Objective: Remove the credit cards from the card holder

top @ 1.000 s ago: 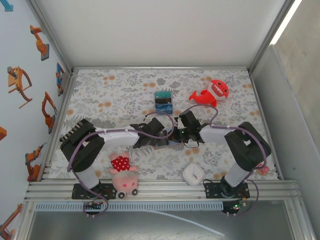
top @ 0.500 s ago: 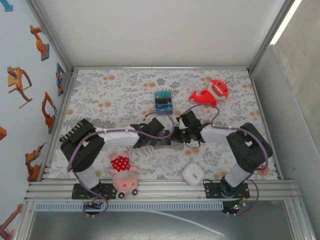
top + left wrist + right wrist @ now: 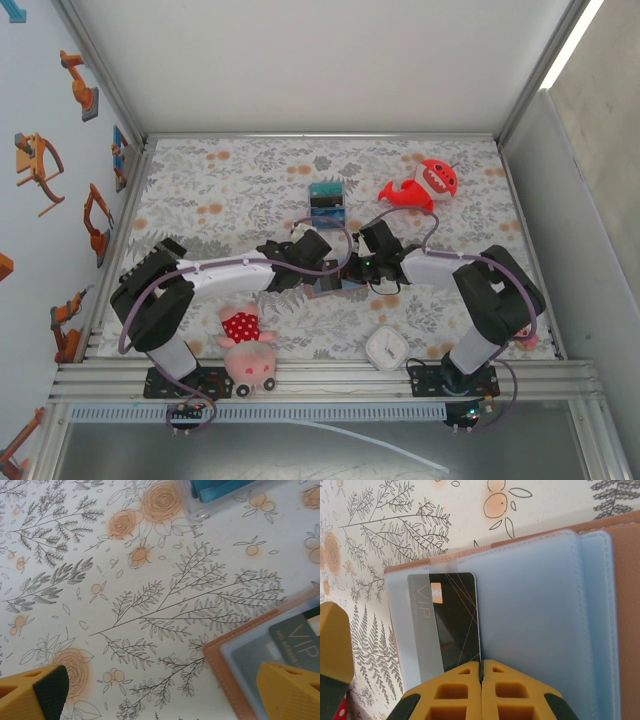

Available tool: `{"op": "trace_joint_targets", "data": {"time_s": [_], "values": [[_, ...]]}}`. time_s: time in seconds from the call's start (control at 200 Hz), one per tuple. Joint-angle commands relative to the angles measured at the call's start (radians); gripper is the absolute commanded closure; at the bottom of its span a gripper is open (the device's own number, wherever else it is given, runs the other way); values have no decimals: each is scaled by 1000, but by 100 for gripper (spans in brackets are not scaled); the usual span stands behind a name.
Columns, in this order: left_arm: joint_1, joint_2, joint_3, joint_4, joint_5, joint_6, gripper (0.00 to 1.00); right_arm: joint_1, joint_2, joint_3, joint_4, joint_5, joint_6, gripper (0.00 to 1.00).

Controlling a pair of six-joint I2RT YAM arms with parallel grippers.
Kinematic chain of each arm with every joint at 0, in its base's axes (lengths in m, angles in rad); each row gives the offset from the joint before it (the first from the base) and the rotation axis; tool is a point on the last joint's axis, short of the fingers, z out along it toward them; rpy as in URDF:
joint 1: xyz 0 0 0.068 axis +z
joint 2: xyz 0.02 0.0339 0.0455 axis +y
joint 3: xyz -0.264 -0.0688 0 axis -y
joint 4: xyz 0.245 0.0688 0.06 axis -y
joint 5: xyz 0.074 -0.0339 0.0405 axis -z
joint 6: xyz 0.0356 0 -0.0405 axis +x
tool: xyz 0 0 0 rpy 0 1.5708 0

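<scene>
Card holder lying open at frame centre, between left gripper and right gripper. Left wrist: it showing lower right, fingers standing wide apart, gripping nothing. Right wrist: fingers pressing fully together at dark VIP card lower edge; hold on card unclear.

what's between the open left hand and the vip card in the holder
Only the frosted pocket of the card holder, covering the VIP end of the credit card. The card's other half lies bare, with the shut right hand at its edge. The left hand hangs open, one finger above the holder; nothing else visible between.
</scene>
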Motion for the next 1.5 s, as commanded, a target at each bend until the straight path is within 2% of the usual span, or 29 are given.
{"op": "trace_joint_targets", "data": {"time_s": [0.0, 0.11, 0.361, 0.446, 0.811, 1.152, 1.497], "values": [[-14, 31, 27, -1, 11, 21, 3, -7, -25, 34, -19, 23, -18, 100], [-20, 57, 31, -3, 15, 16, 3, -7, -30, 38, -23, 33, -18, 100], [-18, 101, 31, -13, 18, 3, 3, -8, -53, 30, -43, 41, -13, 79], [-18, 106, 28, -20, 20, -4, 3, -8, -67, 17, -43, 40, -2, 77], [-18, 94, 2, -36, 15, -13, 3, -8, -83, -62, 27, -4, 69, 75], [-22, 103, 3, -40, 23, -17, 3, -8, -26, -99, 164, -84, 128, 74], [-21, 104, 2, -42, 26, -17, 3, -8, 18, -98, 231, -111, 149, 75]]}}
